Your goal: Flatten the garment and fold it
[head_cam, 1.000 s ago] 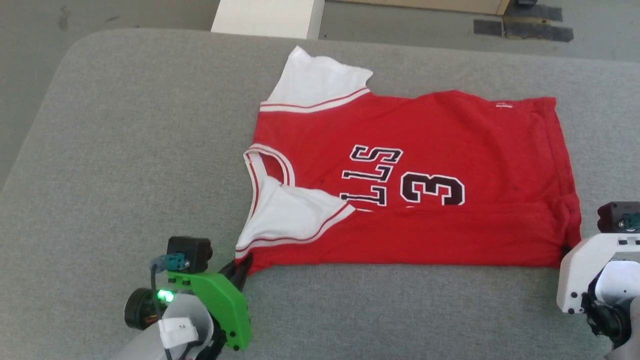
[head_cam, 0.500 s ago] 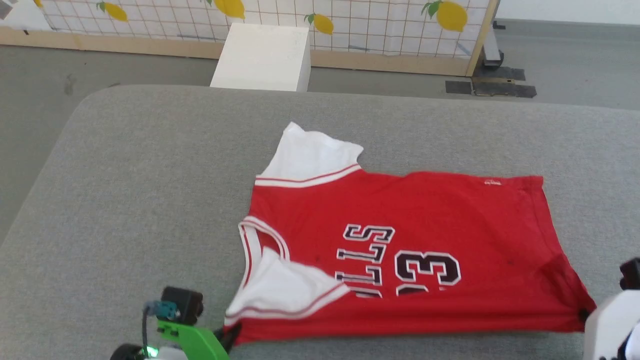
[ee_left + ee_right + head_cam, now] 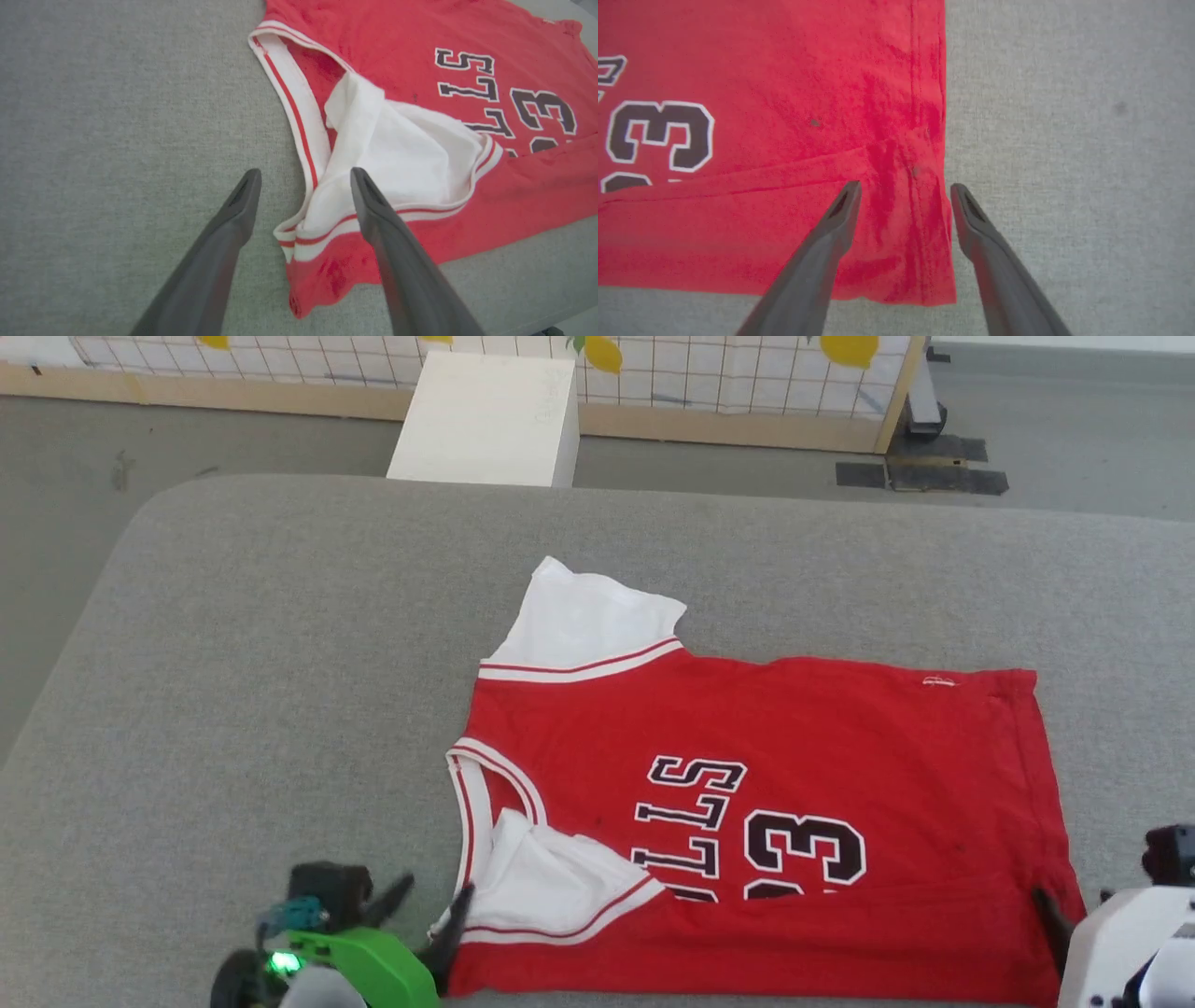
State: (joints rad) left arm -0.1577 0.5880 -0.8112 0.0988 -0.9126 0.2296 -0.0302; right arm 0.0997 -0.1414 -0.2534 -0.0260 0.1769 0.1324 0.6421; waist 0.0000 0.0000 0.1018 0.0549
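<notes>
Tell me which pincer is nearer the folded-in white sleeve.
Left. The left pincer straddles the striped edge of that sleeve; the right pincer sits at the jersey hem corner, opposite end.

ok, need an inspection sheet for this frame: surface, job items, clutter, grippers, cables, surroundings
Surface: grey fabric-covered table, rounded far-left corner.
Job's things: garment lies flat, near edge folded up over the lower lettering; near sleeve tucked onto the chest, far sleeve spread.
Clutter: nothing seen.
Grippers: left gripper open, straddling the neck-side near corner; right gripper open over the hem-side near corner.
Cables: teal connector on the left wrist; its lead is hard to make out.
Surroundings: white box, lemon-print panel, dark floor patches.
</notes>
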